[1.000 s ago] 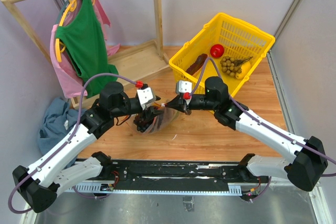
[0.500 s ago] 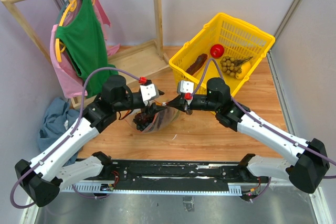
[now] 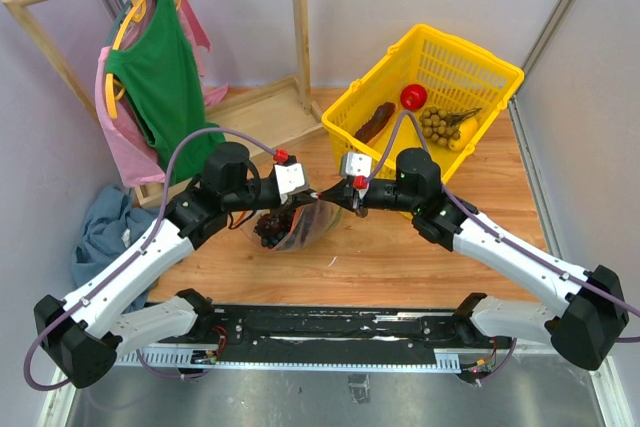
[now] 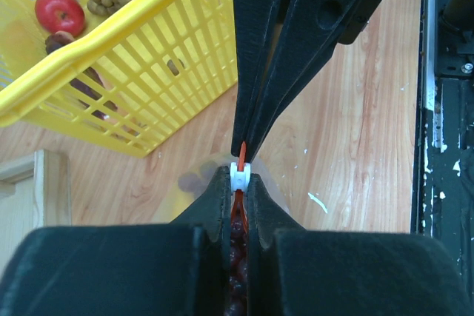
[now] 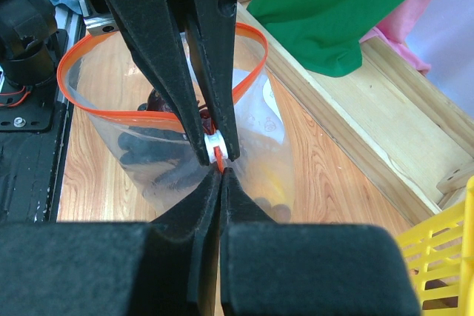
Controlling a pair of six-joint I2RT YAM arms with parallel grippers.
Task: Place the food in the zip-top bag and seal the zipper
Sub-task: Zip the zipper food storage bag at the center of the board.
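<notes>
The clear zip-top bag (image 3: pixel 290 230) hangs between both arms over the wooden table, its mouth gaping in a loop. The red-orange zipper (image 5: pixel 104 114) rims that mouth. My left gripper (image 4: pixel 238 172) is shut on the zipper's small white slider (image 4: pixel 239 175). Facing it tip to tip, my right gripper (image 5: pixel 221 170) is shut on the zipper's end just beyond the slider (image 5: pixel 213 142). Inside the bag (image 5: pixel 259 131) lie the dark purple grapes (image 5: pixel 155 157). In the top view the two grippers meet at the bag's right corner.
A yellow basket (image 3: pixel 505 72) stands at the back right with a red round fruit (image 3: pixel 413 97) and a brownish bunch (image 3: pixel 437 124) in it. A wooden rack with a green garment (image 3: pixel 155 67) stands back left. A blue cloth (image 3: pixel 100 232) lies at the left.
My left gripper has moved right along the bag's mouth to the right gripper and closed on the white slider. The right gripper has kept its hold and place.
</notes>
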